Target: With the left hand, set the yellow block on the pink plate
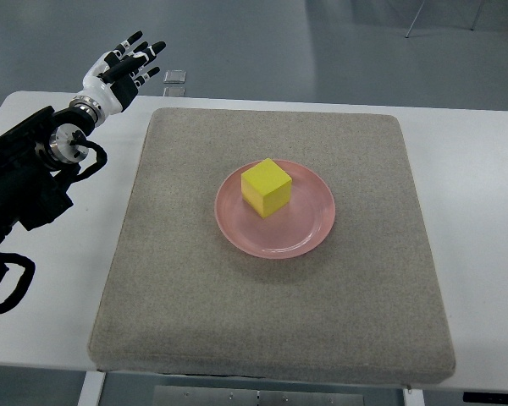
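Top view shows the yellow block sitting on the pink plate, centre frame. Left hand hovers upper left, fingers spread, empty; best it pulls clear without touching anything.

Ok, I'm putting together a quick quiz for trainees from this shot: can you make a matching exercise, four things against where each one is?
Things:
1. yellow block
2. pink plate
3. left hand
4. grey mat

Places:
A. spread over the white table
B. open, raised past the mat's far left corner
C. on the plate
D. at the middle of the mat

Pairs: 1-C, 2-D, 3-B, 4-A
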